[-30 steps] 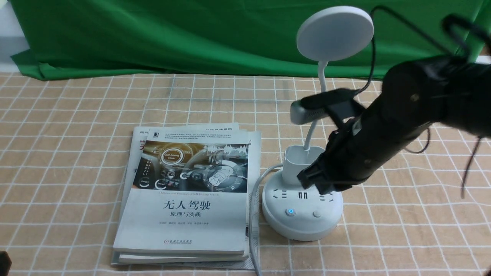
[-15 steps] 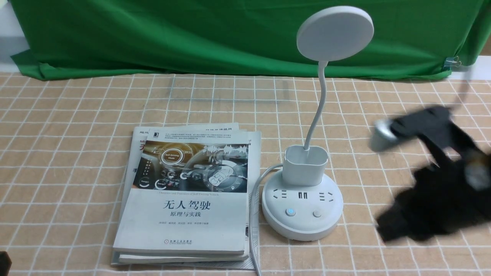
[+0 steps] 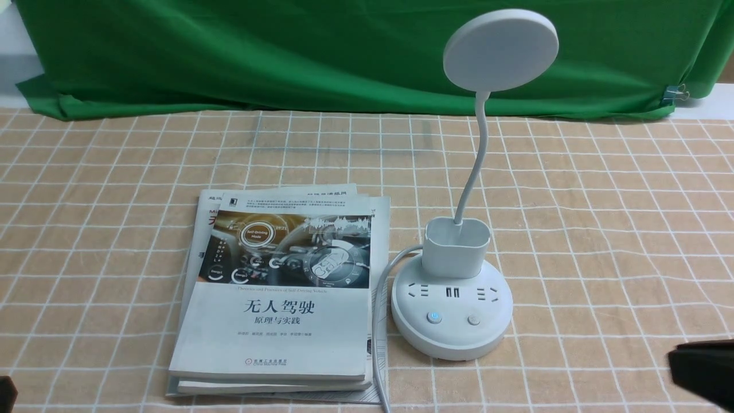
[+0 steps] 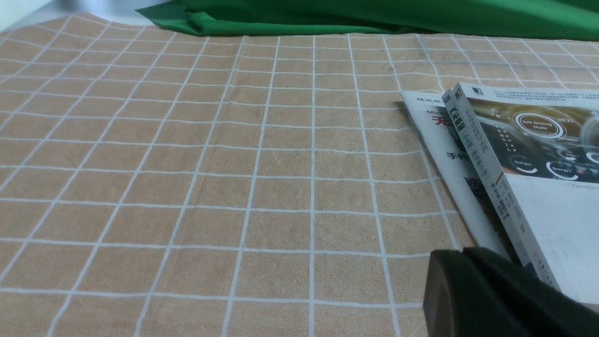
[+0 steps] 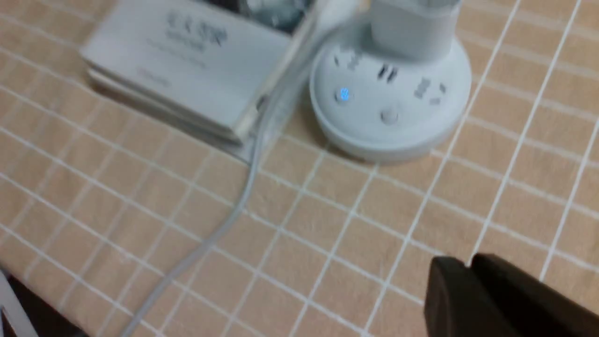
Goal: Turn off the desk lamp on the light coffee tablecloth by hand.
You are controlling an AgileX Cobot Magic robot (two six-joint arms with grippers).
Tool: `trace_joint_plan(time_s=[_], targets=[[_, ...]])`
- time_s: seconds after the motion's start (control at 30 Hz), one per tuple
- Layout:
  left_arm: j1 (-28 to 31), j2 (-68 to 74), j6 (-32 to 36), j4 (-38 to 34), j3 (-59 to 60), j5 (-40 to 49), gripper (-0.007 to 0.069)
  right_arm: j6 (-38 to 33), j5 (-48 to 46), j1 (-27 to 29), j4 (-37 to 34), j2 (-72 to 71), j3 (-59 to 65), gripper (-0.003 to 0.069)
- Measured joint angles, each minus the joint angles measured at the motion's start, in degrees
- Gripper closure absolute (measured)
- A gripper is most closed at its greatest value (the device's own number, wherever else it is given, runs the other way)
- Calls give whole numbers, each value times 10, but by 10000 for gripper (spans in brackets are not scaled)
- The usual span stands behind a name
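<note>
The white desk lamp [image 3: 453, 321] stands on the light coffee tablecloth [image 3: 602, 229], its disc head [image 3: 500, 50] dull on a bent neck. A blue light shows on the left button [image 3: 434, 317] of its round base [image 5: 390, 126]. The hand, my right gripper [image 3: 702, 367], is raised above the table at the near right corner, well clear of the lamp, fingers together and holding nothing [image 5: 469, 264]. My left gripper [image 4: 463, 252] is shut and empty beside the books; only a dark sliver [image 3: 4, 393] of it shows in the front view.
A stack of books [image 3: 281, 298] lies left of the lamp base. The lamp's white cable [image 3: 378, 321] runs between them to the near edge. A green cloth [image 3: 287, 57] hangs along the back.
My right arm has pulled away from the lamp base, swinging right and up to the near right corner. The lamp, books and left arm have not moved.
</note>
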State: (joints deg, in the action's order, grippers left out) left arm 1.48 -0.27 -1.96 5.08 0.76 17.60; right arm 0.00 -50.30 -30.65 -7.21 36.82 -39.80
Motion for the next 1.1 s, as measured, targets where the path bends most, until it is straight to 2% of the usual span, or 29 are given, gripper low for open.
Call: trace_joint_plan(time_s=[0.17,0.3,0.4,0.47,0.5,0.57,0.83,1.1], targets=[[0,0,0,0,0,0,620,0,30,12,25,-48,20,624],[0,0,0,0,0,0,620,0,94,92,24,-99,89,624],[0,0,0,0,0,0,620,0,170,172,26,-163,174,624],[0,0,0,0,0,0,620,0,219,201,27,-191,214,623],[0,0,0,0,0,0,620,0,273,237,29,-231,256,623],[0,0,0,0,0,0,620,0,323,264,29,-268,300,622],[0,0,0,0,0,0,620,0,368,291,54,-344,391,622],[0,0,0,-1,0,-1,620,-18,368,288,92,-367,401,620]])
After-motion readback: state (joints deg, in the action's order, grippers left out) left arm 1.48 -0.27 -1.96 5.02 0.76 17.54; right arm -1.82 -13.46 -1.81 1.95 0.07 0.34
